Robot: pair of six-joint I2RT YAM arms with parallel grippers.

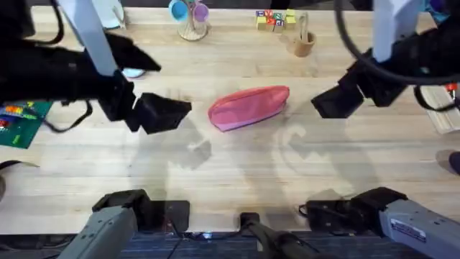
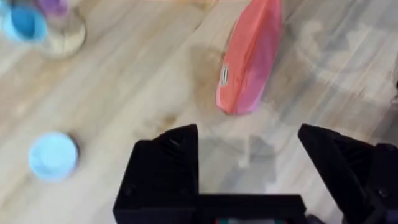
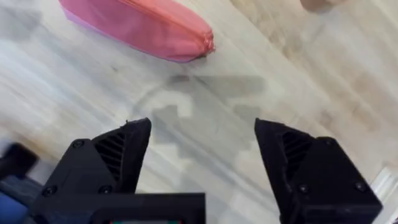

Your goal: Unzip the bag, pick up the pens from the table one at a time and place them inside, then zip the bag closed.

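Overhead and right wrist: wooden cup (image 1: 303, 43).

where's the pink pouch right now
In the overhead view the bag lies near the middle of the table, between the left gripper and the right gripper, touching neither.

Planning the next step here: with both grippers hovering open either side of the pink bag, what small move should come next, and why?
Probably lower the left gripper onto the near end of the bag to pin it. The bag looks zipped shut and lies flat on the table; both grippers, the right gripper too, are open and apart from it, so nothing steadies it for unzipping yet.
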